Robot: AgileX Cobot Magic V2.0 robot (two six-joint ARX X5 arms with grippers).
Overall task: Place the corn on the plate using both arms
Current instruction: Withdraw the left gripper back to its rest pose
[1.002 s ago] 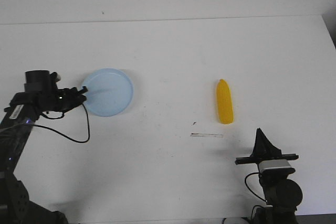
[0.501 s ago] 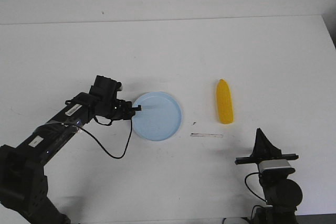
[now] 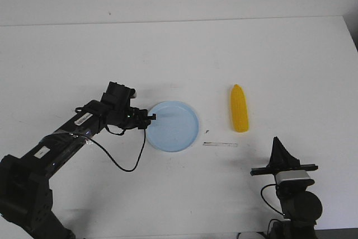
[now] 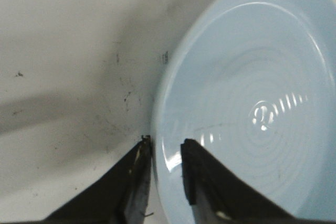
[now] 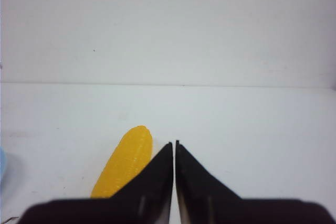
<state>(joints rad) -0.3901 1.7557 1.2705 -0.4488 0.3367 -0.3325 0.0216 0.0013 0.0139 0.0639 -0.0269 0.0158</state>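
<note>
while the left gripper (image 3: 150, 117) opened around the plate's rim, apparently after sliding it toward the corn (image 3: 240, 117), the right gripper (image 3: 278, 145) waited closed near the table's (image 3: 224, 54) front edge.

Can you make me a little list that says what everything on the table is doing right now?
yellow corn cob: lying on the white table, not on the plate
round pale-blue plate: flat on the table, left of the corn
left claw: opening around the plate's rim
right claw: closed, empty, near the corn but not touching
thin clear strip: lying between plate and corn
</note>
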